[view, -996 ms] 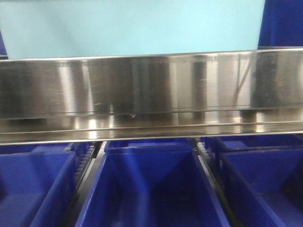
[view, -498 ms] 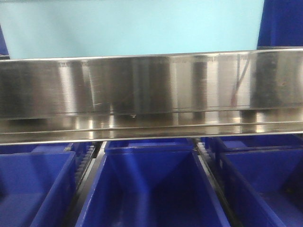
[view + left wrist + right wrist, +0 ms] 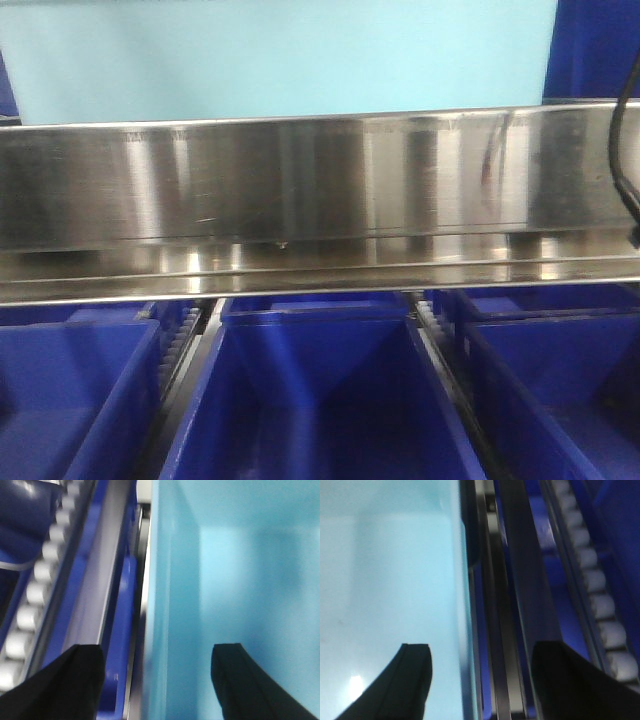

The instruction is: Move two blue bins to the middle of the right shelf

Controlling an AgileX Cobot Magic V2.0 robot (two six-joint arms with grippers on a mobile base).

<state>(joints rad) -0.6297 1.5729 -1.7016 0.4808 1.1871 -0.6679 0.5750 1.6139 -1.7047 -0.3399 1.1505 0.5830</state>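
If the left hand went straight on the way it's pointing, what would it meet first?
Likely the light blue bin: its side wall runs between the left hand's open fingers, one inside, one outside by the rollers. Depth is unclear.

shelf: brushed steel rail [image 3: 300, 180] spans view | glare streaks on metal | white rollers [image 3: 35, 594] alongside

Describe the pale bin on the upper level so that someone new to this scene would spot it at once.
Find the wide steel rail running across the front view. The pale turquoise bin rises directly above it, spanning most of the width. Unlike the dark blue bins in the row beneath the rail, it is light cyan and stands on the upper level.
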